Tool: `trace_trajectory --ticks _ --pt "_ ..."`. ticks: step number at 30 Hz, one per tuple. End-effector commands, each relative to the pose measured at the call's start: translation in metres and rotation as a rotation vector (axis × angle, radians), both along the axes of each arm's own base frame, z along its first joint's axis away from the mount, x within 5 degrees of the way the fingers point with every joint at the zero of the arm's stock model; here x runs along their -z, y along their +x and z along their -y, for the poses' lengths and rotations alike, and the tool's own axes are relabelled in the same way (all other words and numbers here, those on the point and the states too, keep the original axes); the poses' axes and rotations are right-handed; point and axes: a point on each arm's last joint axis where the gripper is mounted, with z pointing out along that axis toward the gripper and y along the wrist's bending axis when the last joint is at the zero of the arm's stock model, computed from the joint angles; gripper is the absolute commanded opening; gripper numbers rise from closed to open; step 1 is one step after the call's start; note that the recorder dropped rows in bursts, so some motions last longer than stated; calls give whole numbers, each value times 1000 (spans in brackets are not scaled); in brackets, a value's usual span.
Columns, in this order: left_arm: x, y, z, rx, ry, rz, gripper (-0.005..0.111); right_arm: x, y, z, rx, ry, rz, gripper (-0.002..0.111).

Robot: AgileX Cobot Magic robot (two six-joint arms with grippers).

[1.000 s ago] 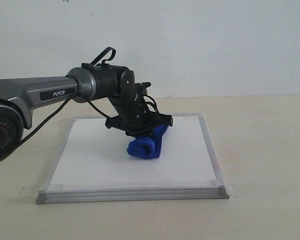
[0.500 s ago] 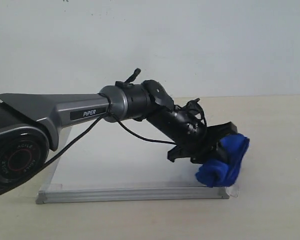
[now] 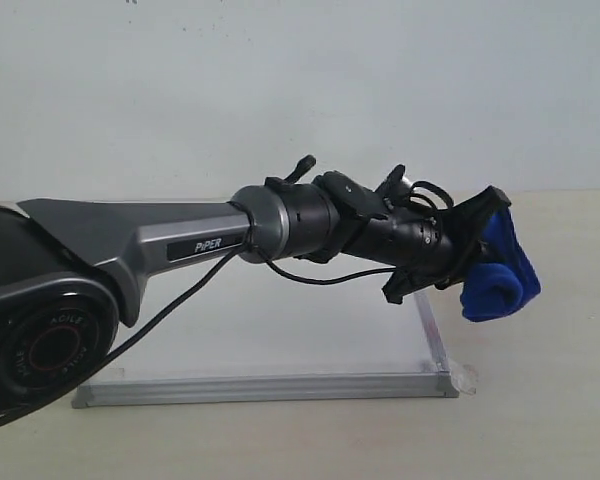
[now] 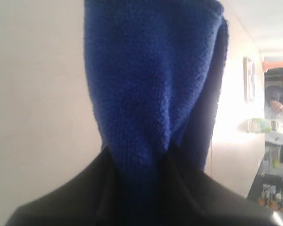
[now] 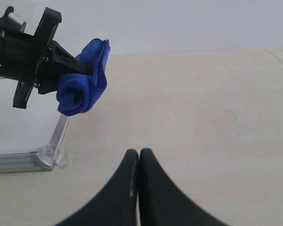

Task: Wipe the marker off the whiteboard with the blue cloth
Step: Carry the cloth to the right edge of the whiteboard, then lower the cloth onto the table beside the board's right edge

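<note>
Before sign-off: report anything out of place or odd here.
The blue cloth, clamped in the left gripper, hangs in air past the right edge of the whiteboard rather than on it. Nothing else stands out.

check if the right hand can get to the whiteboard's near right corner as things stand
Probably yes. Only bare table lies between the shut right hand and that corner of the whiteboard. The blue cloth, gripped in the left hand, hangs in the air beside the board's edge, not across the path.
</note>
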Motion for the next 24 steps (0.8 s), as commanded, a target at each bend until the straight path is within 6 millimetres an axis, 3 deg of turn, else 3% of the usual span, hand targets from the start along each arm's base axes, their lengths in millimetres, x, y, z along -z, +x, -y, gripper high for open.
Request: trace_trajectory --ticks 1,10,24 --pt "0 3 -2 -140 -57 -56 4 -1 0 0 5 -3 8 0" --pt "25 -4 -10 -112 61 -55 4 -1 0 0 5 -3 8 0" --pt "26 -2 -13 -113 88 -35 4 -1 0 0 5 -3 8 0"
